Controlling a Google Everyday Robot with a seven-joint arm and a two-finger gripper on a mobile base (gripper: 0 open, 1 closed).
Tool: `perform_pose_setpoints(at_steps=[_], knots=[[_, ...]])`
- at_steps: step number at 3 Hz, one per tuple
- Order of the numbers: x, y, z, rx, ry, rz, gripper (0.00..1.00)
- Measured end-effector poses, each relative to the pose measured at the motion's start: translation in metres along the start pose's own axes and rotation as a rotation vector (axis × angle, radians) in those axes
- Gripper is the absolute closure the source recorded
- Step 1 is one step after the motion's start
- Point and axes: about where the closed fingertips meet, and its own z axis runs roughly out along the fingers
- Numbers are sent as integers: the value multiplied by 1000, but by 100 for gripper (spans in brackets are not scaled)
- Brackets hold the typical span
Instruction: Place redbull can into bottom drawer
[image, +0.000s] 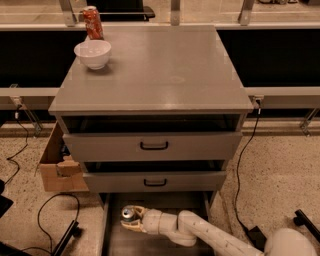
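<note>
The redbull can (128, 214) shows its silver top inside the pulled-out bottom drawer (114, 240), near its back left. My gripper (132, 219) is shut on the can, reaching in from the lower right on a white arm. The can's blue-and-silver body is mostly hidden by the fingers (137, 226) and the viewing angle. I cannot tell whether the can touches the drawer floor.
Two upper drawers with black handles (154, 146) sit slightly open above. A white bowl (92, 53) and an orange-red soda can (93, 22) stand on the cabinet top's back left. A cardboard box (57, 167) stands left of the cabinet. Cables lie on the floor on both sides.
</note>
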Motion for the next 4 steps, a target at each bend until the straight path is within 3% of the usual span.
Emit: perform_pose_setpoints(at_steps=[1,2,3,4], knots=[[43,-3,16,-62,5,-29,100],[79,-4,28,-66,-12,-4,100],[113,-1,35,-45,-31,58,100],[117,-4,35,-37,-29,59,81]])
